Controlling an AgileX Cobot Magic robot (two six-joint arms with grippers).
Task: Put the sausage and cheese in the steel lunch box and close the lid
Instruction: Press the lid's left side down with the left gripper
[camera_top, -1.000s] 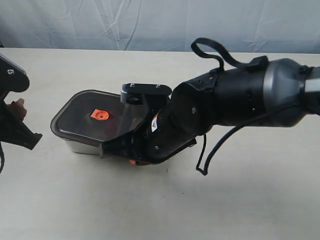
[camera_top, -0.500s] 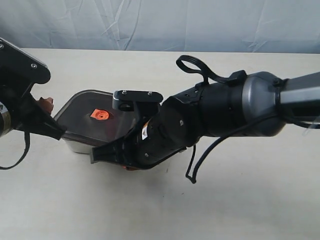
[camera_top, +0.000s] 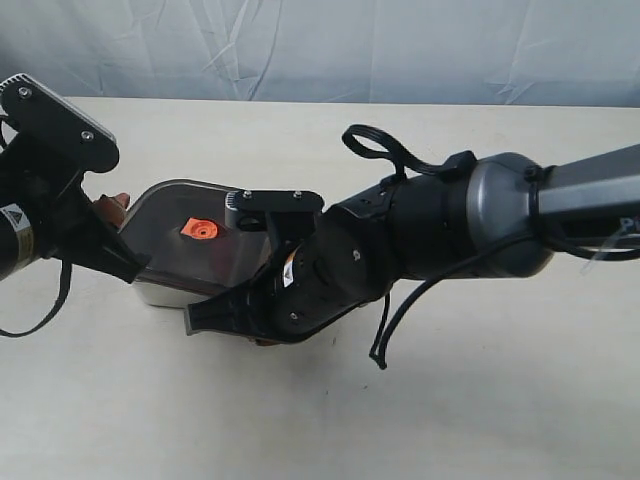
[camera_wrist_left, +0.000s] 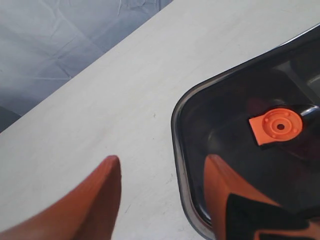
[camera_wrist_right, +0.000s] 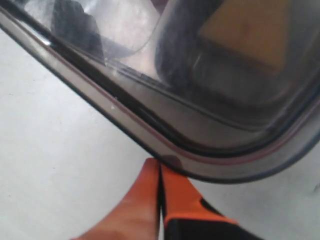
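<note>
Pressing evenly seems best: my closed right pincer touches a corner of the lid, my open left pincer straddles another lid corner; the cheese sits beneath the lid.

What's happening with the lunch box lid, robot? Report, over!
Left gripper open, straddling a corner of the lid. Right gripper shut, tips at the lid's rim. Lid on steel lunch box, cheese showing underneath. Right arm hides part of box.

Steel lunch box hemmed in
Right arm overhangs the lid's right half; left gripper straddles its left corner; bare table lies in front.
</note>
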